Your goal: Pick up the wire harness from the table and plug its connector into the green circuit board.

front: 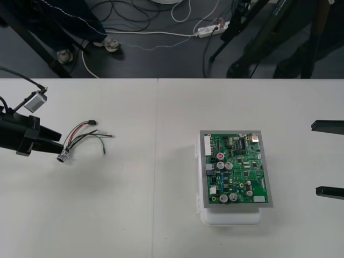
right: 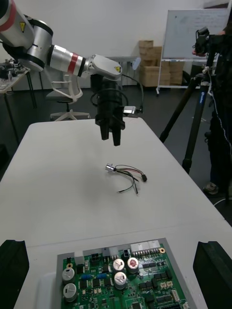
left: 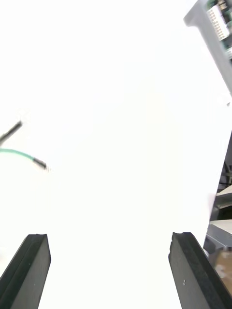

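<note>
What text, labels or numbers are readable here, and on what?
No text is legible.
Green circuit board: printing too small to read.
Yellow sticker on the left arm: warning-style label, wording unreadable.
Wire harness: no marking to be seen.

Front steeply overhead, wrists low, board (front: 236, 169) shared

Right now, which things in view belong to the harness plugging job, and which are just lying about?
For the job:
wire harness, loose on the table
green circuit board on its white base
left tool, open, near the harness's socket
right tool, open, parked at its own side

Lying about:
power strip on the floor
floor cables
</note>
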You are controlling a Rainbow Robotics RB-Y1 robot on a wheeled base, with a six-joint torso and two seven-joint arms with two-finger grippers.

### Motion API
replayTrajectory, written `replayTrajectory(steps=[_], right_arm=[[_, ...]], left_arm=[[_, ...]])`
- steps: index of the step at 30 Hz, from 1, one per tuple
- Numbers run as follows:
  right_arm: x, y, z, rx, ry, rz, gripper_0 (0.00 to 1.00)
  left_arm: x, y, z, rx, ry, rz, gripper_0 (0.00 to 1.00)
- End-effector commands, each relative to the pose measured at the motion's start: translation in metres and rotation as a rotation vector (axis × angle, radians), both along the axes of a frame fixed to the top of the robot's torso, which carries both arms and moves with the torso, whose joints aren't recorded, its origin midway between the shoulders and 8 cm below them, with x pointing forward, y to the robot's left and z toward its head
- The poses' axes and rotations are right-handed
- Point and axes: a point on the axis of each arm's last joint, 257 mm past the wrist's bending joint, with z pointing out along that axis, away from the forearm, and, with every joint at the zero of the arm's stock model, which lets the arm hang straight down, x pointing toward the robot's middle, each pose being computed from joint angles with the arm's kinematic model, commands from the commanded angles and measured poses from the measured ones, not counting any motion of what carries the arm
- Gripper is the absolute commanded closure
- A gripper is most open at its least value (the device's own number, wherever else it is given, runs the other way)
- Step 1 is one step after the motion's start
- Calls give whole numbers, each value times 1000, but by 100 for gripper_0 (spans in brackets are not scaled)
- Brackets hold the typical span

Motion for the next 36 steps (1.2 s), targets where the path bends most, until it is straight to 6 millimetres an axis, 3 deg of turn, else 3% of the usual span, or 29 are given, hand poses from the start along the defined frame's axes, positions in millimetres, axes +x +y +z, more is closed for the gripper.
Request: replayTrajectory(steps=[1,5,10,14,22,28,36], right_arm=[[-5,3,-4,22,-35,11,0],[-4,2,-7,32,-9,7,0],[-1,-2,-12,36,33,-1,0],[-5,1,3,85,79,27,0],[-14,9,27,180,179,91,0],[-16,20,29,196,180,124,0],[-25,43,22,198,221,205,0]], left_arm=[[26,23,13,47,-8,120,27],[31,31,10,63,-9,165,27],[35,50,10,75,6,225,14],[38,60,15,82,8,258,11],[40,57,14,81,63,322,9],[48,52,6,179,36,341,9],[54,62,0,305,16,377,9]])
